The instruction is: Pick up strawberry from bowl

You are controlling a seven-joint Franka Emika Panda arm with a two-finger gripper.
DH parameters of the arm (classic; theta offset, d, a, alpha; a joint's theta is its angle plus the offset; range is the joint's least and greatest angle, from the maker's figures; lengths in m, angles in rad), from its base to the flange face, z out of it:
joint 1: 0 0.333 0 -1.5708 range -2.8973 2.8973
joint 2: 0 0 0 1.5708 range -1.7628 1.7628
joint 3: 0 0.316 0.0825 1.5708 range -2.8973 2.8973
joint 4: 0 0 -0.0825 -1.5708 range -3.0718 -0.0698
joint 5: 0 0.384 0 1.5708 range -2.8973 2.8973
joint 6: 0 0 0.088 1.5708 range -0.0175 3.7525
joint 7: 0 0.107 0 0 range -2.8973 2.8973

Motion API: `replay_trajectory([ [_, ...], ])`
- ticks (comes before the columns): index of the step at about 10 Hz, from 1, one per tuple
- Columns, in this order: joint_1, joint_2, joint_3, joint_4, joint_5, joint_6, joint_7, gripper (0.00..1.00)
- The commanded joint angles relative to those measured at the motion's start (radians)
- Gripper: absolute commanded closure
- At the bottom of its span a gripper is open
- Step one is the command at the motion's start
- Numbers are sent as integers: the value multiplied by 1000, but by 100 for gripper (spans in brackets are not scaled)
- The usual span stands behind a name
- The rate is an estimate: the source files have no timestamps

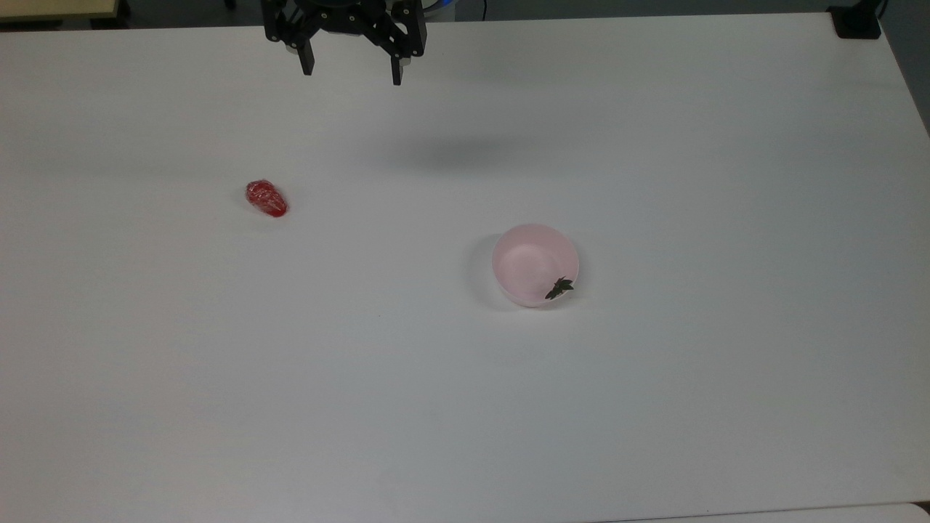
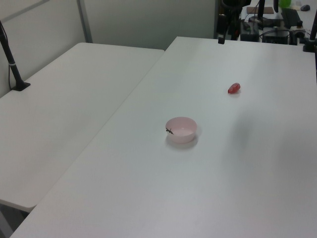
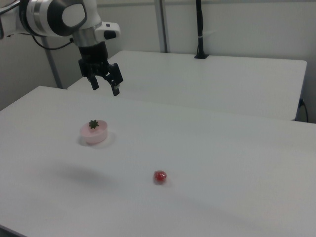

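The strawberry [image 1: 267, 198] is a small glossy red fruit lying on the white table [image 1: 465, 407], well to the top view's left of the bowl and not inside it. The pale pink bowl [image 1: 524, 260] holds no fruit; a dark green leaf piece [image 1: 559, 288] rests on its rim. My gripper [image 1: 352, 71] hangs open and empty above the table's far edge, apart from both. In the right view the gripper [image 3: 105, 88] is high above and behind the bowl [image 3: 94, 138], with the strawberry [image 3: 160, 176] nearer the camera. The left view has the strawberry [image 2: 234, 88] beyond the bowl [image 2: 182, 134].
A second white table [image 2: 74, 99] adjoins on the left view's left, with a black post [image 2: 12, 62] clamped to it. Dark equipment [image 2: 277, 25] stands behind the table's far edge. A black clamp [image 1: 857, 22] sits at the top view's upper right corner.
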Motion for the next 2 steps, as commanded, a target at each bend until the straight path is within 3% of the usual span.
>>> replay_trajectory([
  [1,23,-30,-20,-29,-5,-13,-11,0],
  [2,23,-30,-22,-29,-5,-14,-18,0],
])
